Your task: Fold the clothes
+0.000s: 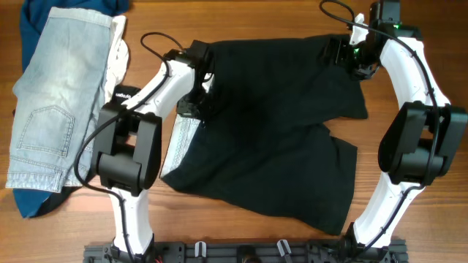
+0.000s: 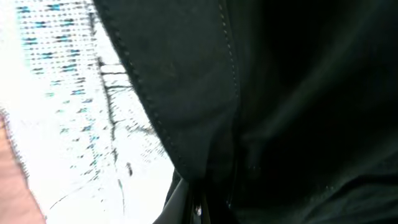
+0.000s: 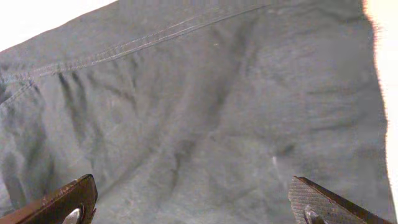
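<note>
Black shorts (image 1: 278, 124) are lying spread across the table's (image 1: 409, 29) middle. The left gripper (image 1: 196, 108), its arm bending sharply, is pinching their waistband. The right gripper (image 3: 193, 186), fingers wide apart, is reaching over their far corner. Denim shorts (image 1: 51, 95) are lying well left.

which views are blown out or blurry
Overhead: sharp, evenly lit, the plain black fabric shorts read true black. Left wrist: very close and soft, the pale lining at left blown to white. Right wrist: overexposed, the shorts wash out to grey, top-left corner clipped white.
</note>
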You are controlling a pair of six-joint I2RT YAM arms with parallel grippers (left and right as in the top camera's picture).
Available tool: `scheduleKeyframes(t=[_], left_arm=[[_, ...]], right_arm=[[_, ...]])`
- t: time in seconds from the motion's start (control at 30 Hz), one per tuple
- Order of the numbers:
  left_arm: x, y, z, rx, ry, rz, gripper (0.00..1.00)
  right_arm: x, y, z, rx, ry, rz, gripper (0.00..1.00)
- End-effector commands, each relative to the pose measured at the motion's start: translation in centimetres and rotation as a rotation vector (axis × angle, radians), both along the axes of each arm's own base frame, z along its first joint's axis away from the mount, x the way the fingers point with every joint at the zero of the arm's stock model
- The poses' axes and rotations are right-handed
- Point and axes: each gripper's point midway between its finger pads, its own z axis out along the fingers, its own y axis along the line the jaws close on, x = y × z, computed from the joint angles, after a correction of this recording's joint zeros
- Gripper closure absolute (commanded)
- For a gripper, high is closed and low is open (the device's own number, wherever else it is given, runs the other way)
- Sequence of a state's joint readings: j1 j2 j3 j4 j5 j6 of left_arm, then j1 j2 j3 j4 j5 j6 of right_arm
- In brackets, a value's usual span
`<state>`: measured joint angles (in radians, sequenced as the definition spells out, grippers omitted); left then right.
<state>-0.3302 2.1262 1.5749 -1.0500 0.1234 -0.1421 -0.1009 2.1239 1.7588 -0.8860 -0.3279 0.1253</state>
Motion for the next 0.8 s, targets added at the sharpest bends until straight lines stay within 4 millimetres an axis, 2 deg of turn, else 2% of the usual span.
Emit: scheduleKeyframes(t=[0.0,0.1,0.27,0.47,0.5,0.53,0.67,0.73,0.77], left_arm=[[2.4,2.9,5.5,0.011,-0.123,0.061,0.96],[2.3,3.8,7.2,0.008,-0.149,0.082,0.96],[2.2,9.1,7.7,0.282,-0.177,0.132,0.96],[1.7,14.0,5.7,0.375,-0.122,0.266,0.95],[1.3,14.6,5.2,0.38,-0.104,0.278,0.35],[1.1,15.0,5.0,0.381,-0.096,0.287,0.03],[1.4,15.7,5.4,0.291,-0.085,0.356,0.0],[1.5,15.7,7.6,0.232,-0.1,0.406,0.0],[1.5,15.8,9.6,0.219,-0.134,0.416,0.0]], right_arm=[[0.5,-0.5,1.7,-0.027,-0.048,0.009,0.0],[0.5,-0.5,1.7,-0.026,-0.047,0.006,0.0],[0.4,-0.5,1.7,-0.025,-0.042,0.006,0.01],[0.0,-0.5,1.6,-0.026,-0.028,0.01,0.01],[0.0,-0.5,1.6,-0.025,-0.027,0.01,0.0],[-0.1,-0.5,1.5,-0.025,-0.023,0.01,0.0],[-2.1,-0.2,1.8,-0.019,0.042,0.033,0.0],[-3.8,0.1,3.9,-0.012,0.058,0.026,0.0],[-4.5,0.1,5.6,-0.011,0.047,0.015,0.0]])
